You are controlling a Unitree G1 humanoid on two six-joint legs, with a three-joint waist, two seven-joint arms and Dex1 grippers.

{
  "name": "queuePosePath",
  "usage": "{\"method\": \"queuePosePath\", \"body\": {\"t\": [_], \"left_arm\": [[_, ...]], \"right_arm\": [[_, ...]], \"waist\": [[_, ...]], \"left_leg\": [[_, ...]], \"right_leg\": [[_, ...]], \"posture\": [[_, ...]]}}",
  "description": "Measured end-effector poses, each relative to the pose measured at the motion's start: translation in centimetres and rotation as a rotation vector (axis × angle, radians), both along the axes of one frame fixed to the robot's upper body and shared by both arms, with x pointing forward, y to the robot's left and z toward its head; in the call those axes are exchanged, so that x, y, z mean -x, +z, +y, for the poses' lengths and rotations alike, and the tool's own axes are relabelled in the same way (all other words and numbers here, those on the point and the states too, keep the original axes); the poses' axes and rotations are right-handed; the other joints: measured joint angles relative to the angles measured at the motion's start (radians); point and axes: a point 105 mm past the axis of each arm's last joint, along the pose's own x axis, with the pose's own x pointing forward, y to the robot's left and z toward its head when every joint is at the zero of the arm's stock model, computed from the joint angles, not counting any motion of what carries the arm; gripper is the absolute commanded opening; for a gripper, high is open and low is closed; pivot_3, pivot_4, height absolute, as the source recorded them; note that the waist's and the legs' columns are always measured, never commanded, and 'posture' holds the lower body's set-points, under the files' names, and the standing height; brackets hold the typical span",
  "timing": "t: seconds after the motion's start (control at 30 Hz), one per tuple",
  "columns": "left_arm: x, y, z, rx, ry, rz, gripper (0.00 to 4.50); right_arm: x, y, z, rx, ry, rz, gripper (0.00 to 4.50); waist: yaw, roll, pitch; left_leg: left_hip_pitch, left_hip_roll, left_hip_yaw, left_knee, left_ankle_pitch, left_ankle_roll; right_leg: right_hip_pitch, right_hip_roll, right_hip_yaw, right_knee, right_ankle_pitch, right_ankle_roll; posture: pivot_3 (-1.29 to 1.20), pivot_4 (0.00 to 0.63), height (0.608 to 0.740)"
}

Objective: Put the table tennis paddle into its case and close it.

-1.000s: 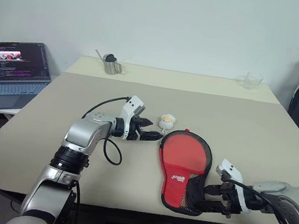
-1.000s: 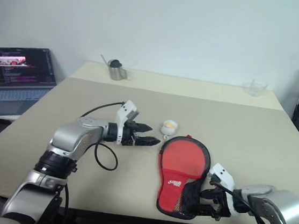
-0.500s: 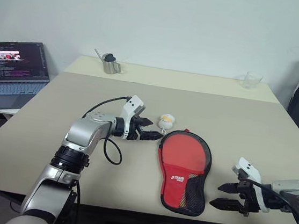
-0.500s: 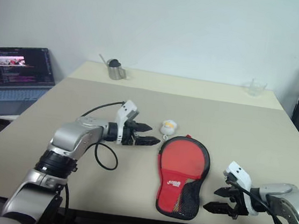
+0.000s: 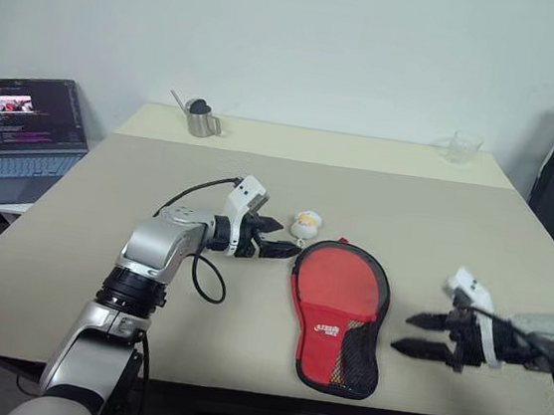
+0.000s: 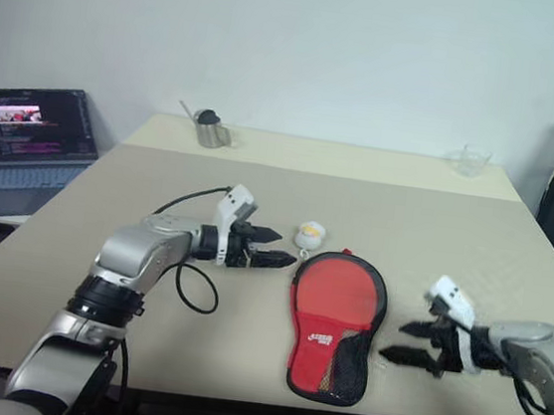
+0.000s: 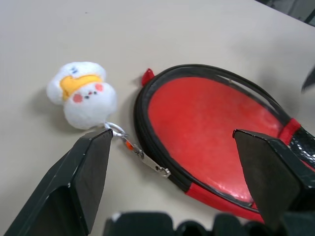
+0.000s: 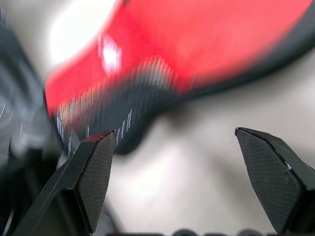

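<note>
The left gripper (image 5: 279,246) is standing wide open and empty, just beside the round top of the case (image 5: 337,318), which is lying lengthwise on the counter (image 5: 454,238). The right gripper (image 5: 420,336) is also gaping empty, near its narrow end.

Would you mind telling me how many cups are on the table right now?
2. A metal cup stands at the far left edge of the table; a clear glass cup stands at the far right. None seems hidden.
</note>
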Motion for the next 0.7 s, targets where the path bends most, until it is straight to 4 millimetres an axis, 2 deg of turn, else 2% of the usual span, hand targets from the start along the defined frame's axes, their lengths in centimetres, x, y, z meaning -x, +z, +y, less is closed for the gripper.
{"method": "queuePosePath", "body": {"t": [0.07, 0.23, 0.3, 0.37, 0.47, 0.7], "left_arm": [[-0.4, 0.0, 0.1, 0.000, 0.022, -0.006, 4.29], [-3.0, 0.2, 0.1, 0.013, 0.169, -0.012, 4.29], [-4.2, 0.7, 0.1, 0.018, 0.230, -0.023, 4.29], [-5.2, 0.8, 0.1, 0.012, 0.285, -0.022, 4.29], [-5.9, 0.4, -0.9, 0.012, 0.306, -0.003, 4.29], [-6.2, 0.0, -3.2, 0.017, 0.289, 0.031, 4.29]], "right_arm": [[-1.4, 1.3, 0.8, -0.049, -0.030, -0.071, 4.26], [-4.4, 1.5, 3.8, -0.142, -0.130, -0.176, 4.26], [-5.5, 0.6, 5.3, -0.150, -0.172, -0.204, 4.26], [-6.4, -1.1, 7.1, -0.145, -0.207, -0.218, 4.26], [-7.0, -3.2, 9.2, -0.133, -0.224, -0.231, 4.26], [-7.4, -5.5, 10.8, -0.112, -0.260, -0.297, 4.26]], "waist": [[0.001, 0.000, 0.000], [0.002, 0.000, 0.000], [0.002, 0.000, 0.000], [0.002, 0.000, 0.000], [0.001, 0.000, 0.000], [0.001, 0.000, 0.000]], "left_leg": [[0.000, 0.000, 0.000, 0.000, 0.000, 0.000], [-0.005, -0.001, 0.000, 0.000, 0.000, 0.000], [-0.008, -0.001, 0.001, 0.001, 0.000, 0.000], [-0.008, -0.002, 0.001, 0.001, 0.000, 0.000], [-0.011, -0.002, 0.002, 0.001, 0.000, 0.000], [-0.011, -0.002, 0.002, 0.002, 0.000, 0.000]], "right_leg": [[0.000, 0.000, 0.000, 0.000, 0.000, 0.000], [-0.003, 0.000, 0.000, 0.001, 0.000, 0.001], [-0.007, 0.001, 0.000, 0.001, 0.001, 0.001], [-0.008, 0.001, 0.000, 0.002, 0.001, 0.001], [-0.010, 0.001, 0.000, 0.002, 0.001, 0.001], [-0.010, 0.001, 0.000, 0.002, 0.001, 0.001]], "posture": [[0.00, 0.150, 0.740], [0.00, 0.150, 0.740], [0.00, 0.150, 0.740], [0.00, 0.150, 0.740], [0.00, 0.150, 0.740], [0.00, 0.150, 0.740]]}}
